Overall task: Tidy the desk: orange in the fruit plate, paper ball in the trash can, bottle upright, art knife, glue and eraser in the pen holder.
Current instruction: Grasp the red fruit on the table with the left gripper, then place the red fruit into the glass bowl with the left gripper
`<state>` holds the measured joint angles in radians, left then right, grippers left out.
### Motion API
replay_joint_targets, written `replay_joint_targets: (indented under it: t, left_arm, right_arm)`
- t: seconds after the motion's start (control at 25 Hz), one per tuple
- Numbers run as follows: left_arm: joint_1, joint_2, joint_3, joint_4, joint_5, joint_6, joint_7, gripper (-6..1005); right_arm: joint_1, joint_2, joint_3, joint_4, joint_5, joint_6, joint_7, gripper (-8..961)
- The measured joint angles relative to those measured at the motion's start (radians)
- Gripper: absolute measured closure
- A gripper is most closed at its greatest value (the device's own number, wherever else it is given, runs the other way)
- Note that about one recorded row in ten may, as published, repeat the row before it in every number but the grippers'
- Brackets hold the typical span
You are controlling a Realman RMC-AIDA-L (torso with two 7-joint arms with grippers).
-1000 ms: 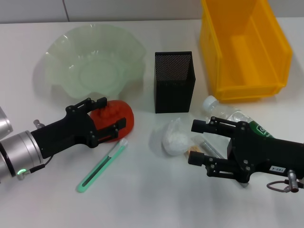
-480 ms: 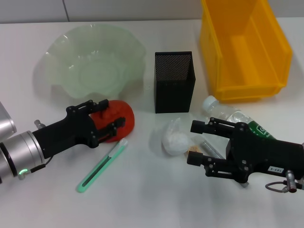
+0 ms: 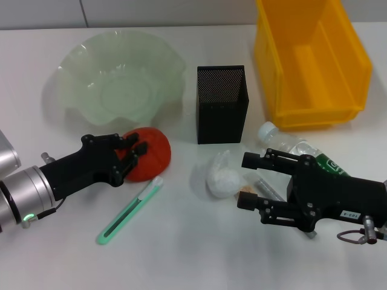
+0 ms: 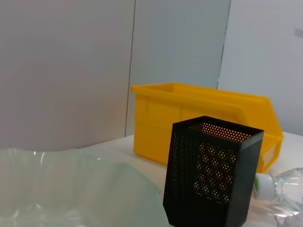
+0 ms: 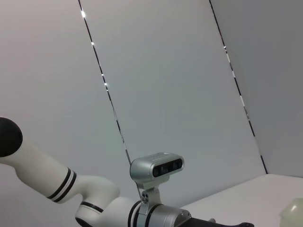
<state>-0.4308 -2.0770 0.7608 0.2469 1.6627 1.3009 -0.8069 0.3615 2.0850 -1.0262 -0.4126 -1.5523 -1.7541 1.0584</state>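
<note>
- The white desk [image 3: 181, 254] is seen from the head view, carrying everything listed below.
- A yellow bin [image 3: 311, 60] is set at the far right of the desk; it also appears behind the pen holder in the left wrist view [image 4: 199, 118].
- A pale green, wavy-rimmed fruit plate [image 3: 121, 78] is placed at the far left, well apart from the bin.
- The right gripper [image 3: 257, 181] is held raised at the near right, its black fingers spread wide apart and nothing between them; its fingertips are pointed at the paper ball.
- The left gripper [image 3: 134, 158] is laid against the orange from the near left, its fingers drawn in around the fruit's left side, so the orange is gripped.
- A black mesh pen holder [image 3: 221, 104] is stood upright between plate and bin.
- A clear bottle [image 3: 290, 148] with a white cap is lying on its side just behind the right gripper, below the bin.
- The orange [image 3: 151, 156] is found on the desk just in front of the plate, not in it.
- A green art knife [image 3: 130, 210] is lying slantwise near the orange, on its near side.
- The white paper ball [image 3: 222, 178] is resting in front of the pen holder, beside the right fingertips.
- A small pale item [image 3: 248, 192], too hidden to be identified, is seen under the right fingers.
</note>
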Motion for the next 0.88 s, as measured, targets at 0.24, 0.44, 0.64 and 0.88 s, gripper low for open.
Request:
replay_joint_targets:
  t: [0.24, 0.44, 0.64, 0.88]
  left_arm:
    - [-0.001, 0.000, 0.000, 0.000, -0.002, 0.007, -0.004, 821]
    - [0.005, 0.002, -0.002, 0.001, -0.029, 0.053, -0.006, 863]
    - [0.018, 0.008, -0.002, 0.023, -0.062, 0.131, -0.066, 888]
    - [0.041, 0.008, -0.003, 0.127, -0.081, 0.210, -0.192, 926]
  right_arm:
    - [0.006, 0.001, 0.000, 0.009, 0.000, 0.002, 0.000, 211]
    - [0.008, 0.001, 0.000, 0.014, 0.000, 0.012, 0.000, 212]
    - [0.008, 0.001, 0.000, 0.014, 0.000, 0.015, 0.000, 212]
    - [0.011, 0.001, 0.000, 0.014, 0.000, 0.015, 0.000, 212]
